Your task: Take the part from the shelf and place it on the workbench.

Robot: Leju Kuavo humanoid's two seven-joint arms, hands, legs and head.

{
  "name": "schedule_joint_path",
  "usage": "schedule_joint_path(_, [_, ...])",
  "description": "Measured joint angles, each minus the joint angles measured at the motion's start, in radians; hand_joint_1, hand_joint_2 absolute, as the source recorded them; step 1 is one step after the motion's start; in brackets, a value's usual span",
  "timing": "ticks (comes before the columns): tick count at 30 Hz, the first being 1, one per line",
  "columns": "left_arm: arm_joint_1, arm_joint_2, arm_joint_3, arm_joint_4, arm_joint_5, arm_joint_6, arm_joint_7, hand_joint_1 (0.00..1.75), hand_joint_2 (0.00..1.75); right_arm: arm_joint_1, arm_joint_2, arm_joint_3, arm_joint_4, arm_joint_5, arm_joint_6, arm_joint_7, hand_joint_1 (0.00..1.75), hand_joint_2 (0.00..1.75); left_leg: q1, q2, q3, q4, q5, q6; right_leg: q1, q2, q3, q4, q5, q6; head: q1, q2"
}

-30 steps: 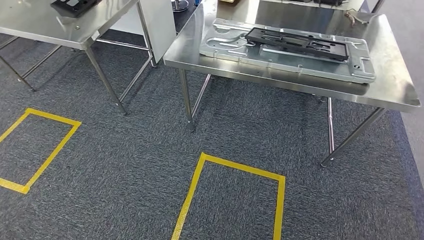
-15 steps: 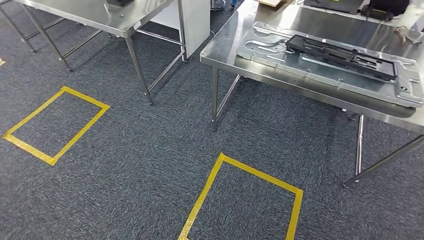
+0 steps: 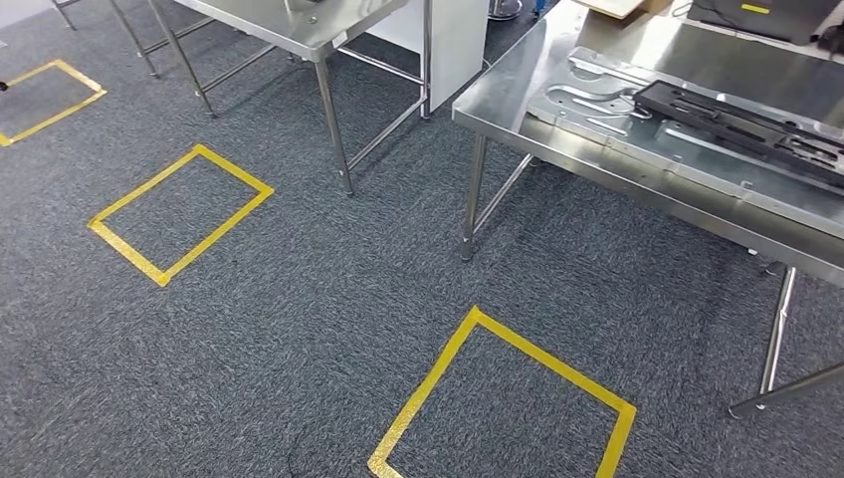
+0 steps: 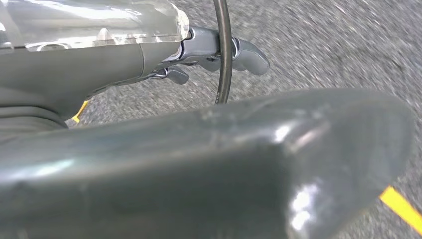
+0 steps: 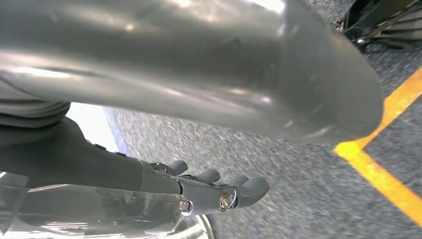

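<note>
Nearest the robot, a yellow tape square (image 3: 503, 398) lies on the grey carpet (image 3: 299, 299), its near side cut off by the picture's lower edge. The left robot hand (image 4: 219, 50) hangs over the same carpet in the left wrist view, its fingers (image 4: 249, 52) stretched out and apart with nothing between them; a thin dark cable (image 4: 224, 50) crosses in front of them. The right robot hand (image 5: 214, 191) also hangs over the carpet, beside a strip of yellow tape (image 5: 383, 169), its fingers (image 5: 251, 188) lying straight and slightly apart, grasping nothing. Farther out and to the left, a second tape square (image 3: 181, 211) is marked on the floor, and a third (image 3: 45, 97) sits well beyond it near the left edge. To the right, a steel tabletop (image 3: 637, 189) stands on thin metal legs (image 3: 473, 199), its near corner reaching toward the middle of the head view. On it lies a flat silver plate (image 3: 637, 134) with pressed ribs and cut-outs, and the black part (image 3: 741, 124), a long flat frame, rests on top of that plate, running off toward the right edge. Beyond, a second steel table (image 3: 289, 25) stands to the left with a dark object on it, too cropped to identify. A white panel (image 3: 458, 40) stands upright between the two tables. At the far side of the right tabletop, a tan item (image 3: 622, 8) and a dark one (image 3: 756, 15) are partly visible.
</note>
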Motion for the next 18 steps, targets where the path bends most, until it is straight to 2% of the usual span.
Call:
schedule_joint_path(1, [0.001,0.0,0.0,0.0,0.0,0.0,0.0,0.0,0.0,-0.002,0.0,0.0,0.0,0.001,0.001,-0.002,0.0,0.0,0.0,0.008,0.028,-0.048,0.027,0.0,0.0,-0.01,0.002,0.0,-0.001,0.002,0.0,0.0])
schedule_joint_path(4, [0.0,0.0,0.0,0.0,-0.001,0.0,-0.001,0.0,0.0,-0.007,0.0,0.0,0.003,0.005,0.005,-0.008,0.0,0.0,-0.01,0.072,0.144,-0.264,0.109,0.018,0.007,-0.067,0.013,0.003,-0.01,0.022,0.0,0.0])
schedule_joint_path(5, [0.0,0.0,0.001,0.0,-0.002,0.0,-0.001,0.0,0.0,-0.009,0.0,0.0,0.003,0.006,0.005,-0.008,0.0,0.0,-0.014,0.081,0.153,-0.291,0.113,0.025,0.01,-0.082,0.017,0.004,-0.012,0.029,0.001,0.0])
schedule_joint_path(6, [0.003,0.0,0.001,0.0,-0.002,0.0,-0.001,0.0,0.0,-0.012,0.0,0.0,0.003,0.006,0.005,-0.008,0.0,0.0,-0.012,0.07,0.153,-0.294,0.116,0.031,0.008,-0.086,0.019,0.004,-0.015,0.035,0.0,0.0])
schedule_joint_path(7, [0.006,0.0,0.002,0.0,-0.002,0.0,-0.001,0.0,0.0,-0.015,0.0,0.0,0.003,0.006,0.005,-0.008,0.0,0.0,-0.011,0.06,0.154,-0.298,0.119,0.037,0.006,-0.072,0.019,0.011,-0.023,0.041,0.001,0.0])
schedule_joint_path(8, [0.006,-0.001,0.002,0.0,-0.002,0.0,-0.001,0.0,0.0,-0.016,0.0,-0.001,0.003,0.007,0.005,-0.008,0.0,0.0,-0.009,0.05,0.155,-0.302,0.124,0.044,0.003,-0.046,0.011,0.033,-0.041,0.045,0.0,0.0])
schedule_joint_path(10, [0.004,-0.002,0.003,0.0,-0.002,0.0,-0.001,0.0,0.0,-0.014,0.001,-0.001,0.004,0.007,0.005,-0.009,0.0,0.0,-0.009,0.031,0.153,-0.304,0.129,0.053,0.001,0.015,-0.036,0.134,-0.104,0.048,0.001,0.0])
schedule_joint_path(11, [0.002,-0.002,0.003,0.0,-0.002,0.0,-0.001,0.0,0.0,-0.013,0.003,-0.002,0.005,0.007,0.005,-0.009,0.0,0.0,-0.011,0.019,0.15,-0.304,0.131,0.056,0.001,0.03,-0.069,0.199,-0.133,0.048,0.0,0.0])
schedule_joint_path(12, [0.002,-0.002,0.003,0.0,-0.002,0.0,-0.001,0.0,0.0,-0.013,0.004,-0.003,0.006,0.007,0.005,-0.008,0.0,0.0,-0.012,0.005,0.149,-0.303,0.132,0.058,0.001,0.035,-0.095,0.247,-0.146,0.047,0.0,0.0])
schedule_joint_path(13, [0.002,-0.002,0.004,0.0,-0.002,0.0,-0.001,0.0,0.0,-0.012,0.004,-0.004,0.007,0.007,0.005,-0.008,0.0,0.0,-0.013,-0.008,0.149,-0.303,0.132,0.058,0.001,0.037,-0.109,0.27,-0.143,0.046,0.0,0.0])
schedule_joint_path(14, [0.002,-0.002,0.005,0.0,-0.002,0.0,-0.001,0.0,0.0,-0.012,0.004,-0.004,0.008,0.008,0.005,-0.008,0.0,0.0,-0.014,-0.022,0.149,-0.301,0.132,0.058,0.001,0.04,-0.105,0.253,-0.118,0.045,0.0,0.0])
schedule_joint_path(15, [0.002,-0.002,0.006,0.0,-0.002,0.0,-0.001,0.0,0.0,-0.012,0.004,-0.005,0.009,0.008,0.005,-0.009,0.0,0.0,-0.013,-0.036,0.15,-0.299,0.131,0.057,0.0,0.045,-0.084,0.202,-0.08,0.042,0.0,0.0])
schedule_joint_path(16, [0.002,-0.002,0.007,0.0,-0.003,0.0,-0.001,0.0,0.0,-0.013,0.004,-0.005,0.01,0.009,0.004,-0.01,0.0,0.0,-0.013,-0.049,0.15,-0.296,0.13,0.055,-0.001,0.061,-0.058,0.139,-0.046,0.039,0.0,0.0])
schedule_joint_path(17, [0.001,-0.002,0.007,0.0,-0.003,0.001,-0.002,0.0,0.0,-0.013,0.004,-0.006,0.011,0.01,0.004,-0.011,0.0,0.0,-0.014,-0.062,0.148,-0.292,0.129,0.051,-0.002,0.086,-0.033,0.079,-0.02,0.036,0.0,0.0])
schedule_joint_path(18, [0.0,-0.002,0.007,0.0,-0.003,0.002,-0.003,0.0,0.0,-0.014,0.004,-0.007,0.013,0.012,0.004,-0.014,0.0,0.0,-0.014,-0.074,0.145,-0.289,0.128,0.046,-0.003,0.106,-0.018,0.041,-0.008,0.034,0.0,0.0])
